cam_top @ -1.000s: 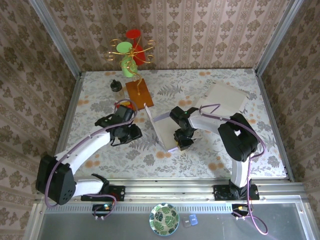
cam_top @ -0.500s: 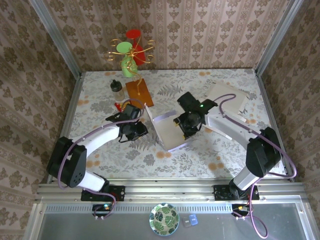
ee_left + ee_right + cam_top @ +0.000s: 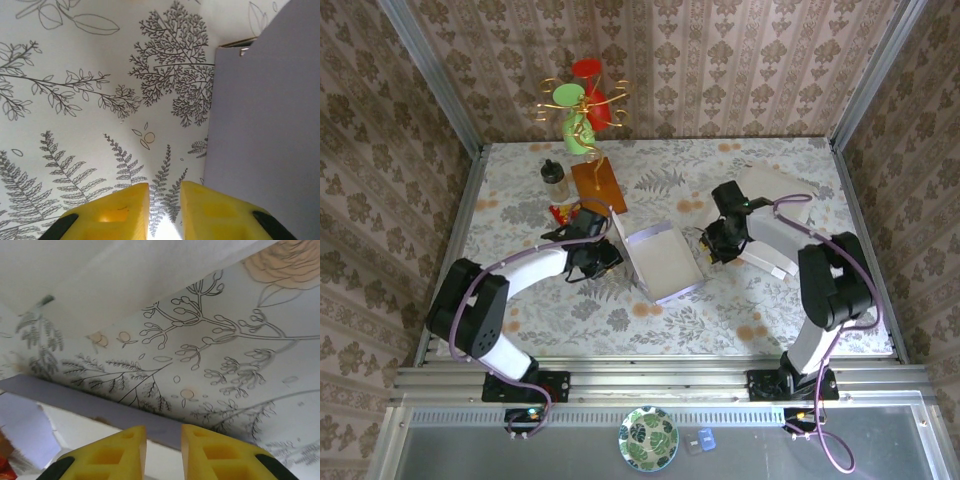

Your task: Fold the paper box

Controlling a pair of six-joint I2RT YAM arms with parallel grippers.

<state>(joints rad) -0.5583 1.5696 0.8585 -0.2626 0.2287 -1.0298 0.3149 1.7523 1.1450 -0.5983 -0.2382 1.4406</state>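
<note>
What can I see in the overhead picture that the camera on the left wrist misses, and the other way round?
Overhead: the right hand, the bottle, the orange board, the green and red ornament and spare sheets. Left wrist: a close look at the left hand, its yellow fingers slightly apart with nothing between. Shared: the paper box and the leaf-patterned tablecloth.

Paper box [image 3: 665, 262]: was already a tray with standing walls and a raised flap, and still is.
Right gripper [image 3: 712, 243]: moved from over the tray to beside the right wall.
Left gripper [image 3: 605, 255]: drawn closer to the left wall.
</note>
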